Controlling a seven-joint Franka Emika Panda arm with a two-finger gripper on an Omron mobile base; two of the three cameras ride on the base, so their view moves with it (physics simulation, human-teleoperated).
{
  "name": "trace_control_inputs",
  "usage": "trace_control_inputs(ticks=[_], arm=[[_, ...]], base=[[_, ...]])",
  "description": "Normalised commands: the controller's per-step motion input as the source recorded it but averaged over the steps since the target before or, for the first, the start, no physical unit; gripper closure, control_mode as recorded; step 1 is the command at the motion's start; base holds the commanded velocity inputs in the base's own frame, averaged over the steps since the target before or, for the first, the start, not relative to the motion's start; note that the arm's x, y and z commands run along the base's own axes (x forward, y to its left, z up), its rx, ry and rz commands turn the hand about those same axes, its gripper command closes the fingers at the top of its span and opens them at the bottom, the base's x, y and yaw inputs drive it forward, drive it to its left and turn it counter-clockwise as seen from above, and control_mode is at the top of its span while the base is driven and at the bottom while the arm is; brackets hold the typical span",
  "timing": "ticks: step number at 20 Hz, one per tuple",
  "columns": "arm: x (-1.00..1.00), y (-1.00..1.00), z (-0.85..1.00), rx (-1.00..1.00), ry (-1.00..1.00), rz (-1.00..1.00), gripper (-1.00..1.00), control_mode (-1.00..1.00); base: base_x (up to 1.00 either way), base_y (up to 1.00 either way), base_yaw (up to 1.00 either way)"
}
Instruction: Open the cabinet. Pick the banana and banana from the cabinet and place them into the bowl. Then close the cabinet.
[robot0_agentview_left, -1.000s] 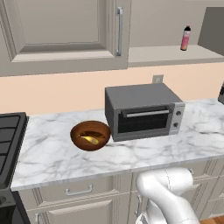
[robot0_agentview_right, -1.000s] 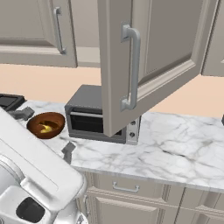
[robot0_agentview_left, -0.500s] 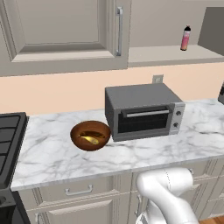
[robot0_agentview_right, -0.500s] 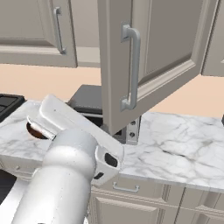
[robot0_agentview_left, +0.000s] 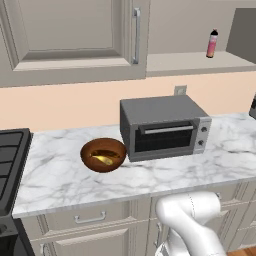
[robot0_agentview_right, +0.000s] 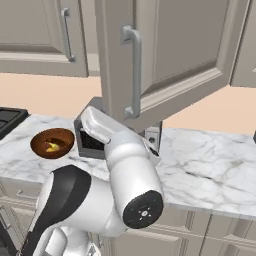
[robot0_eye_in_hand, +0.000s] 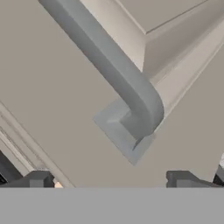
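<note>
Right cabinet door (robot0_agentview_right: 170, 55) swung wide open, sticking out toward the robot above the counter (robot0_agentview_right: 200, 170); left door (robot0_agentview_left: 70, 37) shut. Bar handle (robot0_eye_in_hand: 113, 65) seen close in hand view, lower end bending into the door face just ahead of the gripper (robot0_eye_in_hand: 113, 181). Jaws spread to full width, fingertips (robot0_eye_in_hand: 37, 179) either side of the handle's foot, gripping nothing, not touching it as far as visible. Probably lined up this way to push or hook the door shut.

Bowl (robot0_agentview_left: 103, 154) on counter, just left of the oven (robot0_agentview_left: 162, 127), near but apart. Yellow banana (robot0_agentview_left: 102, 160) lying in bowl; darker curved shape beside it likely the second banana, too small to be sure. If both are in, only the closing step is left.

Open shelf (robot0_agentview_left: 200, 62) to the right of the shut door, with pink bottle (robot0_agentview_left: 212, 44) standing upright toward the right. No bananas visible on that shelf.

Room: open door's lower edge hangs above the oven top, passing over it, so swing path looks free of the oven. Arm elbow (robot0_agentview_right: 127, 165) bulky, sitting between door and counter front; risk of elbow brushing the door's bottom edge or oven during the swing. Counter right of oven bare marble, plenty of room. Stove (robot0_agentview_left: 10, 155) at far left, well apart from bowl. Bowl out of the door's arc.
</note>
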Motion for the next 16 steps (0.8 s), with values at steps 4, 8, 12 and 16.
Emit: trace_control_inputs(ticks=[4, 8, 12, 16], arm=[[1.00, 0.30, -0.39, -0.02, 0.16, -0.10, -1.00, -1.00], [1.00, 0.60, -0.05, -0.04, 0.15, -0.26, -1.00, -1.00], [1.00, 0.85, 0.00, -0.06, 0.02, -0.31, -1.00, -1.00], [1.00, 0.77, -0.06, -0.06, 0.00, -0.29, -1.00, -1.00]], base=[[0.00, 0.00, 0.00], [0.00, 0.00, 0.00], [0.00, 0.00, 0.00], [0.00, 0.00, 0.00]])
